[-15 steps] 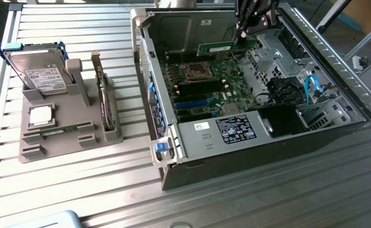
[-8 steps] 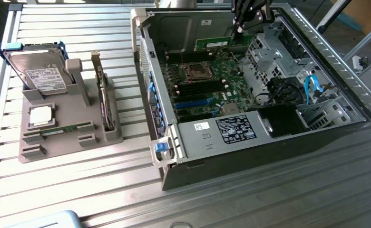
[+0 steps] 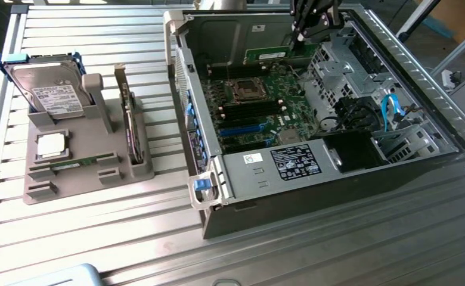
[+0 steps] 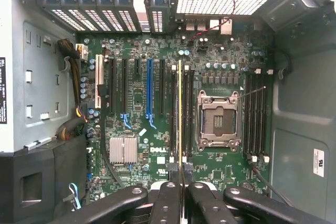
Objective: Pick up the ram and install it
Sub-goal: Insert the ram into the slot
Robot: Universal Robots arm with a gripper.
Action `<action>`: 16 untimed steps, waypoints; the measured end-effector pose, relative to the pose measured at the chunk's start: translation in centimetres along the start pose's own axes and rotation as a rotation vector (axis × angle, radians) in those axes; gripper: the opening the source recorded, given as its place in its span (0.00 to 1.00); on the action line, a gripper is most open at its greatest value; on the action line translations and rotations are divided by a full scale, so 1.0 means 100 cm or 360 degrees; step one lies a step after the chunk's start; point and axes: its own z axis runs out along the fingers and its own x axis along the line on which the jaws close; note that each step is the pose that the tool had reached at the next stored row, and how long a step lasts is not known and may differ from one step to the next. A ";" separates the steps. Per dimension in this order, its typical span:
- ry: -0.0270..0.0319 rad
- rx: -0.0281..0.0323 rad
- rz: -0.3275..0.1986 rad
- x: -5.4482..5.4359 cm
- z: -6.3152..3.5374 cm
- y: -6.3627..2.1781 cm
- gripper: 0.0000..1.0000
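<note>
My gripper (image 3: 299,39) hangs over the far end of the open computer case (image 3: 216,179), shut on the ram (image 3: 270,55), a long thin green board held on edge. In the wrist view the ram (image 4: 180,108) appears edge-on as a thin pale line running out from between the black fingers (image 4: 167,195). It hovers above the dark memory slots (image 4: 188,111) beside the CPU socket (image 4: 218,121), roughly parallel to them. Whether it touches a slot I cannot tell. A second ram stick (image 3: 81,162) stands on its long edge in the grey fixture (image 3: 42,190) on the exterior view's left.
The fixture also holds a silver hard drive (image 3: 53,95), an upright expansion card (image 3: 129,122) and a small square chip (image 3: 51,145). Inside the case are a power supply (image 3: 296,161), drive cage (image 3: 340,65), blue cable (image 3: 389,110) and more memory slots (image 4: 257,114). Everything rests on a slatted metal table (image 3: 97,238).
</note>
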 end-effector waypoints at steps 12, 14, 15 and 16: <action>-0.00128 0.00022 0.0012 0.000 0.0016 0.0003 0.12; -0.00131 0.00026 0.0039 0.000 0.0051 0.0002 0.12; -0.00130 0.00028 0.0049 0.000 0.0064 0.0002 0.12; -0.00132 0.00030 0.0061 0.000 0.0077 0.0002 0.12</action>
